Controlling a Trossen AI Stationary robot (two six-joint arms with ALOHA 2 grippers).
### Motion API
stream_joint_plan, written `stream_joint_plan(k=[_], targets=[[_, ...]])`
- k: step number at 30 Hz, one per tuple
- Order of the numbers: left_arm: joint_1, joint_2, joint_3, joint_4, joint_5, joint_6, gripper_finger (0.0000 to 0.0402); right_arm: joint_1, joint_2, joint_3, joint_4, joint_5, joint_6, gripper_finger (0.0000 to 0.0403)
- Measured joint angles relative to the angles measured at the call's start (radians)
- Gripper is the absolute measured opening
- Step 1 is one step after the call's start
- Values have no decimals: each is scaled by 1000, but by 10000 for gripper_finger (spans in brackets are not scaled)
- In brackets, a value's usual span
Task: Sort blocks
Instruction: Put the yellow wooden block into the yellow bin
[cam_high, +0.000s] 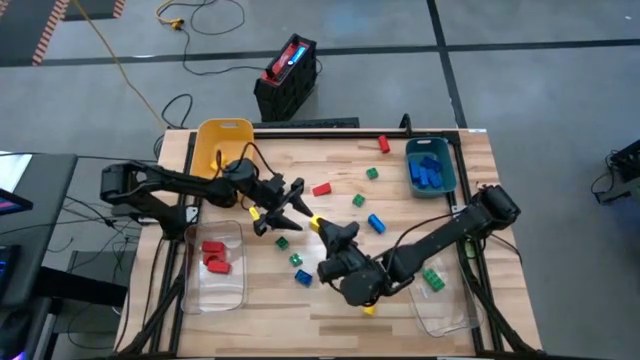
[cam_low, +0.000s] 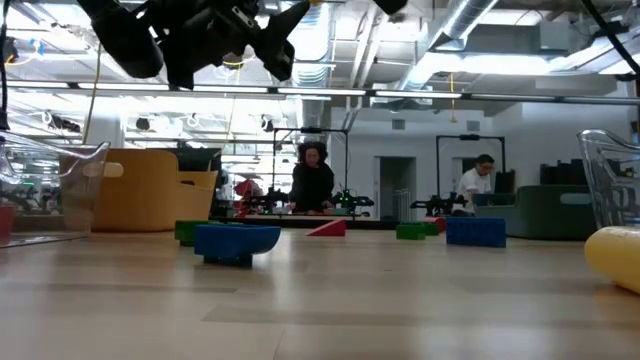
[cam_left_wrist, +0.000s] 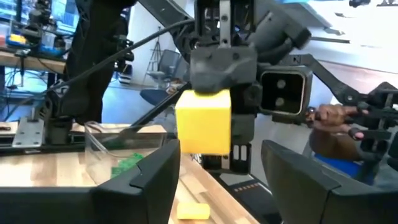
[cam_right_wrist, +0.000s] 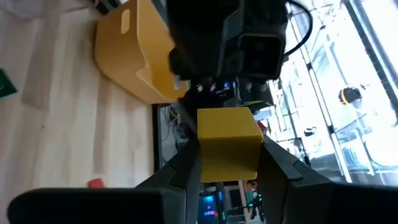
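Note:
A yellow block (cam_right_wrist: 227, 146) is up in the air over the table's middle, shut in my right gripper (cam_high: 320, 224). My left gripper (cam_high: 284, 210) faces it from the table's left, open. Its fingers (cam_left_wrist: 149, 177) stop just short of the block (cam_left_wrist: 203, 121) and touch nothing. Loose red (cam_high: 321, 188), green (cam_high: 360, 201) and blue (cam_high: 376, 222) blocks lie flat on the wood. Another yellow block (cam_high: 368, 310) lies near the front edge. My right gripper pinches the yellow block between its two fingers (cam_right_wrist: 186, 165), which press on two opposite side faces (cam_right_wrist: 205, 155). They reach slanting toward the table's left and far side. The block is lifted clear of the table, and one face (cam_left_wrist: 203, 121) is turned to the left gripper.
The yellow bin (cam_high: 222, 145) stands at the far left and the teal bin (cam_high: 430, 165), holding blue blocks, at the far right. A clear bin (cam_high: 215, 265) near left holds red blocks. Another clear bin (cam_high: 440, 295) near right holds a green block. People stand in the room behind.

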Motion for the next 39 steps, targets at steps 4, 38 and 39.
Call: stream_joint_plan(k=[4,38,39], targets=[[0,0,7,0,-1,0,227,-4,0,0,44,-25,-72,122],[-63,0,28,-26,-109,68,127,-38,0,0,70,-105,-69,191],[-63,0,28,-26,-110,68,127,-38,1,0,83,-100,-70,204]])
